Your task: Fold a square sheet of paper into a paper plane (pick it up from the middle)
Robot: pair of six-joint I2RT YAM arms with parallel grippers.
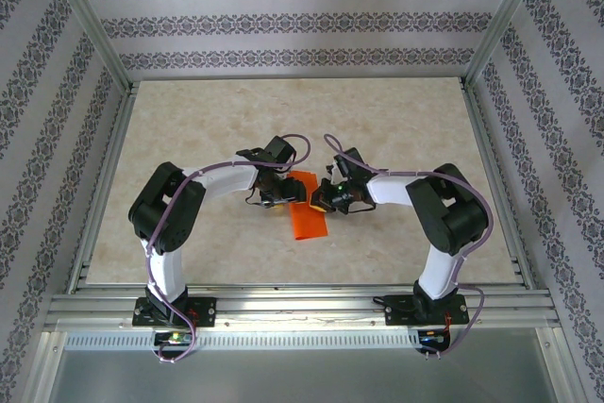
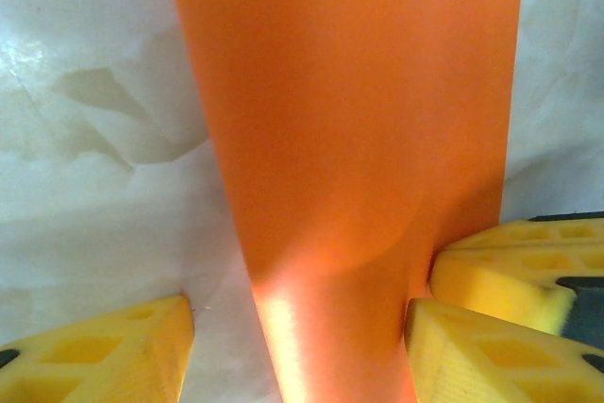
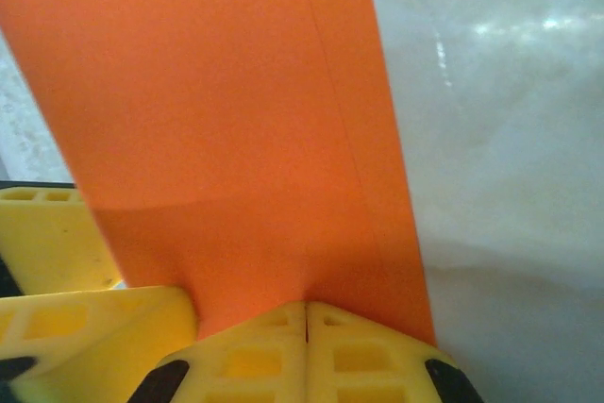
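Note:
The orange sheet of paper (image 1: 307, 217) lies folded into a long narrow strip at the table's middle, between both arms. My right gripper (image 1: 322, 200) is shut at the strip's middle, by its right edge; in the right wrist view its yellow fingers (image 3: 247, 358) meet with the paper (image 3: 226, 110) pinched at the seam, and a fold line runs along the strip. My left gripper (image 1: 282, 196) stands open astride the strip's middle. In the left wrist view the paper (image 2: 349, 110) passes between its fingers (image 2: 104, 356), with a gap on the left side. A right-gripper finger (image 2: 510, 266) sits close by.
The marbled tabletop (image 1: 208, 129) lies bare around the paper. Aluminium frame rails (image 1: 302, 304) edge the table, and patterned walls stand behind and at the sides. Both arms arch inward, with their wrists nearly touching over the paper.

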